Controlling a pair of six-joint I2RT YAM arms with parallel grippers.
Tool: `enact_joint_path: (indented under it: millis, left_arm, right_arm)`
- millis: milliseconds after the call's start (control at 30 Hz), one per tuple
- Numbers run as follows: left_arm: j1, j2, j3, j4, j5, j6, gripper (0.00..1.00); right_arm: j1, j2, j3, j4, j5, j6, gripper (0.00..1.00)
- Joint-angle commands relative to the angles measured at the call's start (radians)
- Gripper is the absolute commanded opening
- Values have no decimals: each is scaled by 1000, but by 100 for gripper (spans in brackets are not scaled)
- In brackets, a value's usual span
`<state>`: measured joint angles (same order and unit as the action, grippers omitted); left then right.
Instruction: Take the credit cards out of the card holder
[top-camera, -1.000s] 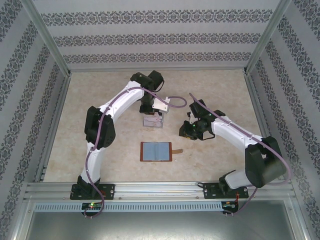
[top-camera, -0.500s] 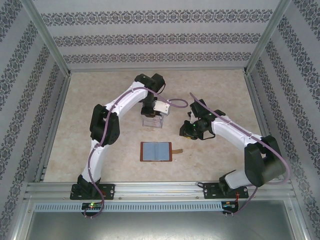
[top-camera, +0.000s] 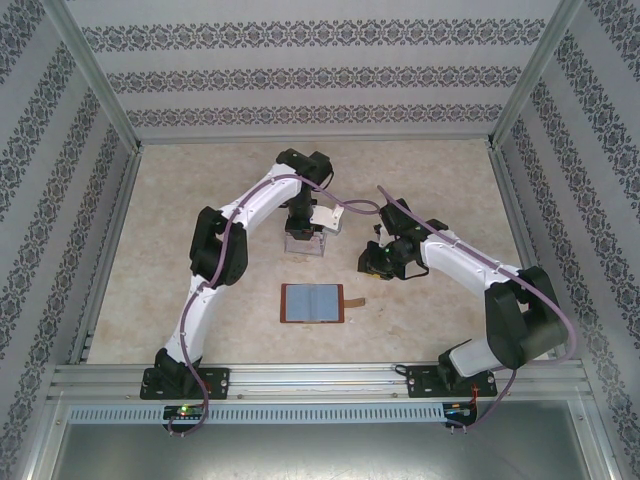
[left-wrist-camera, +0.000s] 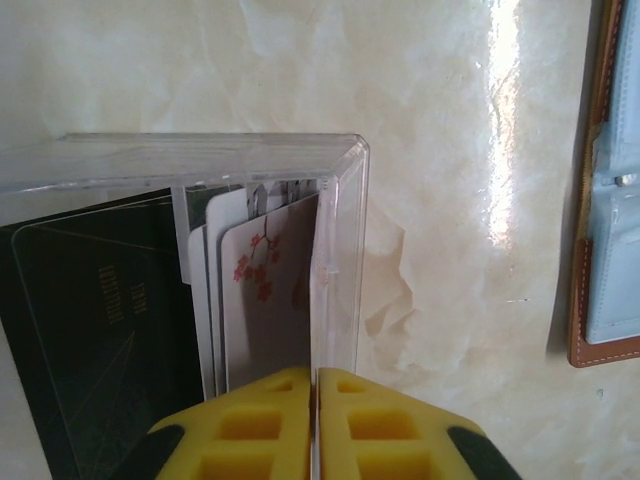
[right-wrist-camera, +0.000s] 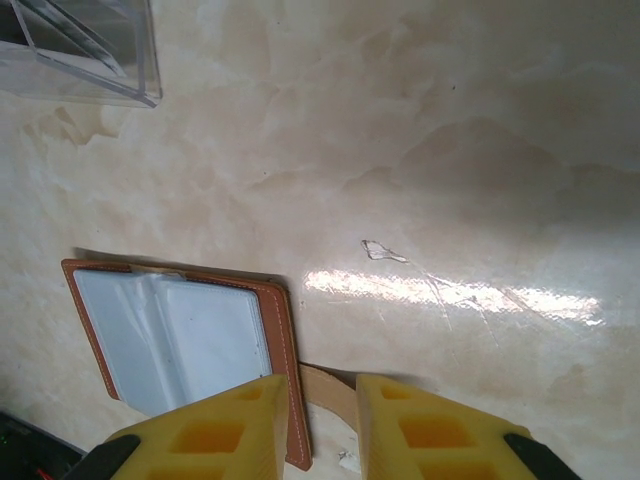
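Left fingers (left-wrist-camera: 300, 425), just shifted over clear box (left-wrist-camera: 341, 250), nearly clenched, grasp unclear; cards (left-wrist-camera: 270, 295) inside it. Released right fingers (right-wrist-camera: 262, 425) beside open holder (right-wrist-camera: 180, 340) near desk (right-wrist-camera: 450, 150) centre, pockets seemingly empty: likely almost done.

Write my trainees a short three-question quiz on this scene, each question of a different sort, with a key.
1. True or false: the card holder lies open on the table.
2. Multiple choice: the cards stand in A) the clear box, B) the card holder, C) a drawer.
3. Short answer: which arm's fingers are right above the clear box?
Key: 1 true; 2 A; 3 the left fingers.
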<state>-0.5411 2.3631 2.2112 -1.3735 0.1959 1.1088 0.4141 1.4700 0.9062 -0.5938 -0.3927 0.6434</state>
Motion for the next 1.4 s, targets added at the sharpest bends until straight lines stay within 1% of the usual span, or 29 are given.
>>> enact_joint_path:
  millis: [0, 167, 333, 433, 533, 600, 667, 700, 733, 767, 833, 900, 967, 1067, 1133, 1267, 1367]
  left_arm:
    - [9, 22, 31, -58, -28, -5, 14]
    - [9, 4, 64, -38, -59, -15, 19]
    - [9, -46, 50, 9, -83, -35, 24]
    - [9, -83, 1, 77, -95, -78, 28]
    - [18, -146, -110, 182, -102, -143, 36]
    - [22, -209, -225, 286, -113, -189, 43]
    - [24, -290, -379, 422, -129, -233, 57]
    - [26, -324, -446, 483, -141, -257, 64]
    - [25, -363, -519, 560, -152, -290, 73]
    - [26, -398, -585, 620, -151, -324, 80]
    - [34, -459, -700, 714, -147, -384, 88]
    - [44, -515, -807, 812, -164, -452, 100]
    - [61, -571, -912, 911, -191, -531, 100]
    - [97, -639, -1036, 1031, -237, -654, 100]
    - [120, -680, -1118, 1106, -282, -726, 100]
    - [178, -769, -1303, 1276, -367, -840, 100]
    - [246, -848, -1426, 1384, -378, -910, 100]
  right_arm:
    - [-9, 13, 23, 1, -12, -13, 26]
    - [-9, 16, 33, 0, -11, -12, 26]
    - [-12, 19, 47, -9, 19, -25, 27]
    - [-24, 36, 77, -41, 82, -61, 30]
    - [-57, 55, 89, -35, 120, -96, 37]
    - [-80, 67, 95, -28, 155, -123, 42]
    - [-106, 82, 102, -19, 202, -160, 51]
    - [-114, 90, 103, -14, 230, -177, 56]
    - [-123, 101, 107, -5, 267, -197, 63]
    - [-134, 112, 111, 2, 301, -214, 70]
    - [-153, 140, 122, 16, 341, -247, 80]
    - [-174, 172, 132, 34, 371, -273, 90]
    - [-192, 205, 140, 55, 398, -297, 98]
    - [-217, 242, 146, 84, 438, -332, 98]
    - [-237, 258, 161, 85, 439, -349, 98]
    - [-270, 230, 166, 115, 467, -392, 98]
    - [-314, 213, 163, 153, 503, -412, 96]
